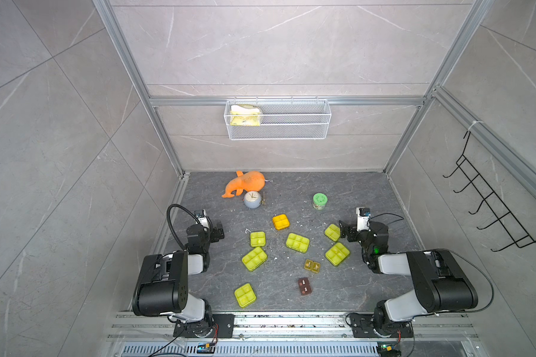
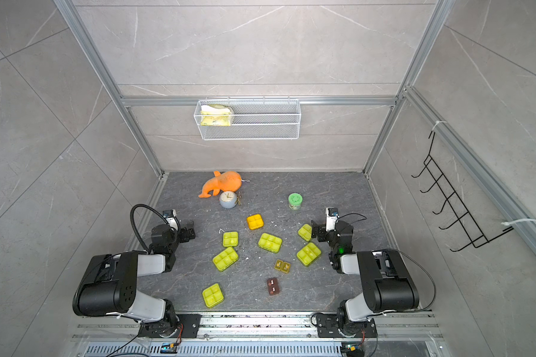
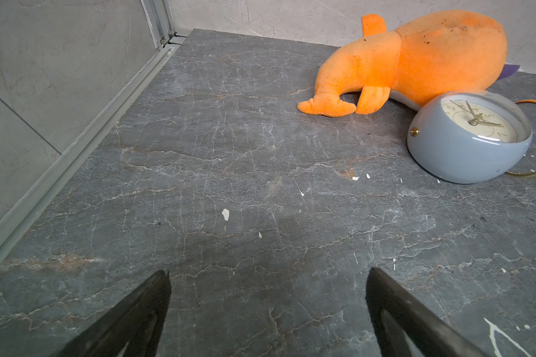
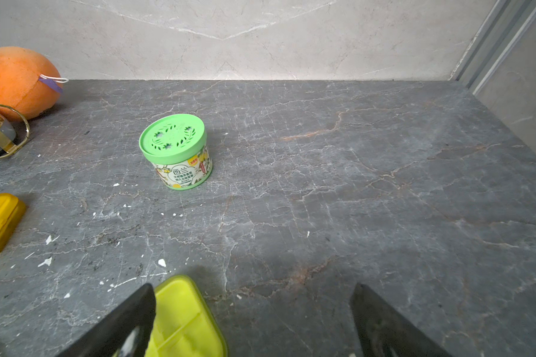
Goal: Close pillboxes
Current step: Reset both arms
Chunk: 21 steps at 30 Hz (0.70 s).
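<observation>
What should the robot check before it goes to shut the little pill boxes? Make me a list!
1. Is the left gripper open and empty? ok.
2. Is the right gripper open and empty? ok.
3. Is a box close enough to start with? ok: a yellow-green rounded plastic pillbox lies right beside the right gripper.
4. Is that pillbox's lid already snapped fully down? cannot tell.
5. Is the round jar with a green lid apart from that pillbox? ok.
6. Are the orange plush toy and the grey round clock out of the way, at the back of the table? ok.
</observation>
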Each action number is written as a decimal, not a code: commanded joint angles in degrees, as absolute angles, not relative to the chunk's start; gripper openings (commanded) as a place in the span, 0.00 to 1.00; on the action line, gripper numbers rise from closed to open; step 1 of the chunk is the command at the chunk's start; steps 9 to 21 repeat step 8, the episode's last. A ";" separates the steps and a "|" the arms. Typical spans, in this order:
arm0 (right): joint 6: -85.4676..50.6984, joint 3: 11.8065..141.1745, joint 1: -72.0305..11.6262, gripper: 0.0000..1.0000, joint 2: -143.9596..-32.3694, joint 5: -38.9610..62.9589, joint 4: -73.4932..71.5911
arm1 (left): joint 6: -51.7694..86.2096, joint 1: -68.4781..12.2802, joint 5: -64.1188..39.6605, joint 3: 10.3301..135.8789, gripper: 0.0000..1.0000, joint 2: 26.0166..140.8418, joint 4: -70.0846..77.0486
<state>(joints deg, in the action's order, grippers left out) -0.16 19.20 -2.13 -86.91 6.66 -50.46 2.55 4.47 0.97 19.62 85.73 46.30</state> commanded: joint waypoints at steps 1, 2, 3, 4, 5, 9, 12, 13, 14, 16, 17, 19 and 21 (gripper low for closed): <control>1.21 20.90 -3.34 1.00 -87.28 4.96 -50.40 | 1.16 4.39 1.25 20.86 1.00 85.96 47.94; 1.14 20.89 -3.41 1.00 -87.32 4.92 -50.45 | 1.15 4.35 1.26 20.87 1.00 85.96 47.90; 1.13 20.88 -3.41 1.00 -87.36 4.91 -50.44 | 1.15 4.33 1.31 20.91 1.00 85.96 47.87; 1.09 20.89 -3.38 1.00 -87.32 4.89 -50.37 | 1.17 4.39 1.31 20.82 1.00 85.96 47.87; 1.16 20.81 -3.38 1.00 -87.36 4.84 -50.45 | 1.14 4.37 1.31 20.83 1.00 85.96 47.90; 1.22 20.66 -3.38 1.00 -87.19 4.92 -50.62 | 1.20 4.39 1.32 20.83 1.00 85.96 47.88; 1.22 20.66 -3.38 1.00 -87.19 4.92 -50.62 | 1.20 4.39 1.32 20.83 1.00 85.96 47.88; 1.22 20.66 -3.38 1.00 -87.19 4.92 -50.62 | 1.20 4.39 1.32 20.83 1.00 85.96 47.88; 1.22 20.66 -3.38 1.00 -87.19 4.92 -50.62 | 1.20 4.39 1.32 20.83 1.00 85.96 47.88; 1.22 20.66 -3.38 1.00 -87.19 4.92 -50.62 | 1.20 4.39 1.32 20.83 1.00 85.96 47.88; 1.22 20.66 -3.38 1.00 -87.19 4.92 -50.62 | 1.20 4.39 1.32 20.83 1.00 85.96 47.88; 1.22 20.66 -3.38 1.00 -87.19 4.92 -50.62 | 1.20 4.39 1.32 20.83 1.00 85.96 47.88; 1.22 20.66 -3.38 1.00 -87.19 4.92 -50.62 | 1.20 4.39 1.32 20.83 1.00 85.96 47.88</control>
